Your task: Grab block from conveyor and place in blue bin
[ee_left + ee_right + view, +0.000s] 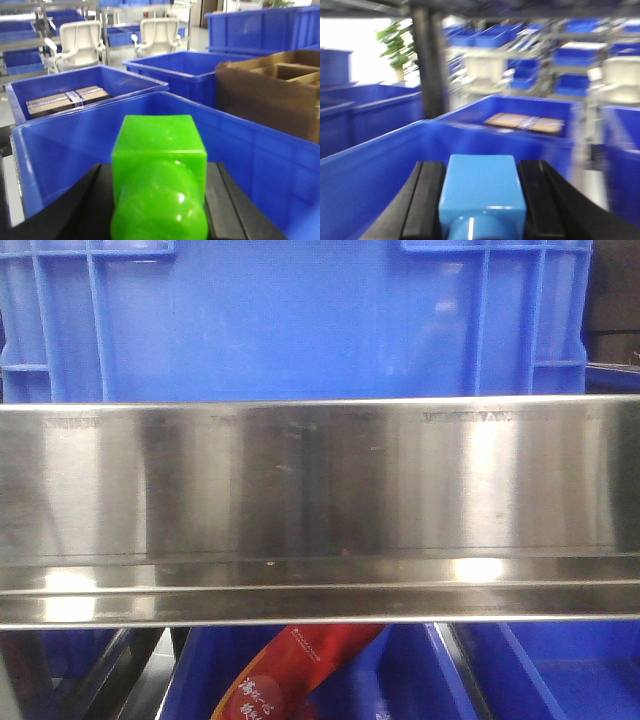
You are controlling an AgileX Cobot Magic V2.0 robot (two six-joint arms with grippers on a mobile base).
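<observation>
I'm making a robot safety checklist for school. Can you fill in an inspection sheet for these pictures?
Surface: shiny steel conveyor side; belt top not visible.
Job's things: green block in left pincer, blue bin just beyond it; light-blue block in right pincer.
Clutter: red packet in a lower bin; taped carton in another bin; open cardboard box.
Grippers: both pincers shut on their blocks.
Cables: nothing seen.
Surroundings: white chairs, green plant; right wrist view is blurred.

left end effector and right end effector: flat black fingers.
</observation>
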